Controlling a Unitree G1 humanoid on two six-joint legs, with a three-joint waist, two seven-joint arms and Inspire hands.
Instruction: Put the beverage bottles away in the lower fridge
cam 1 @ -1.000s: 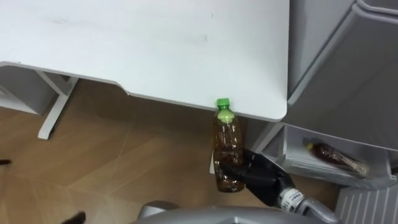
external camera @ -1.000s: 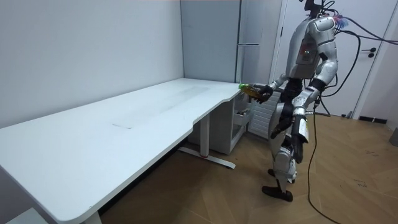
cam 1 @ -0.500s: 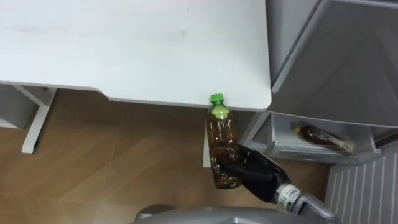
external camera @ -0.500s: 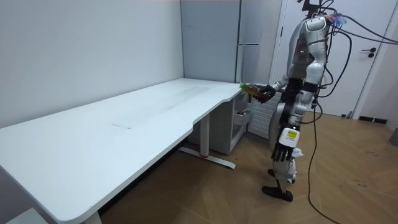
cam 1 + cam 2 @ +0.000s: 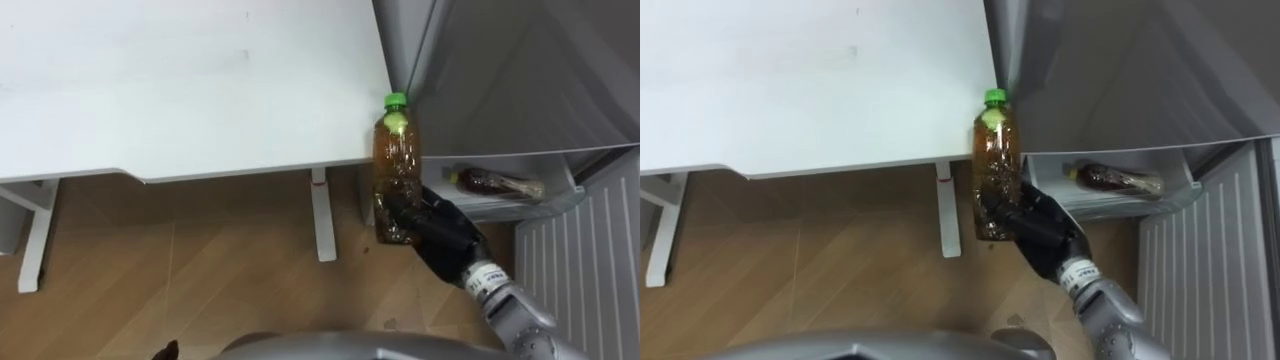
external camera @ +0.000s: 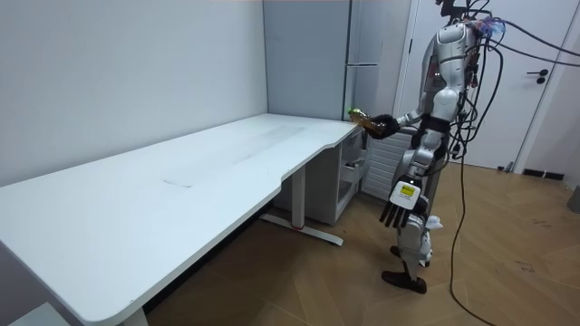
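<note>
Left robot hand (image 6: 396,214) hangs at the robot's side, fingers straight. Right robot hand (image 5: 440,235) is curled round the lower body of a tilted amber plastic bottle with a green cap (image 5: 397,160), held over the wooden floor (image 5: 200,270) beside the corner of the white bench (image 5: 200,90). Beyond it, a second brown bottle (image 5: 495,184) lies in the lower white drawer (image 5: 520,207) of the open grey fridge (image 5: 520,80).

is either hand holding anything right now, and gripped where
The right hand holds the green-capped bottle by its lower body, fingers curled round it. The left hand hangs open, empty, at the robot's side.
</note>
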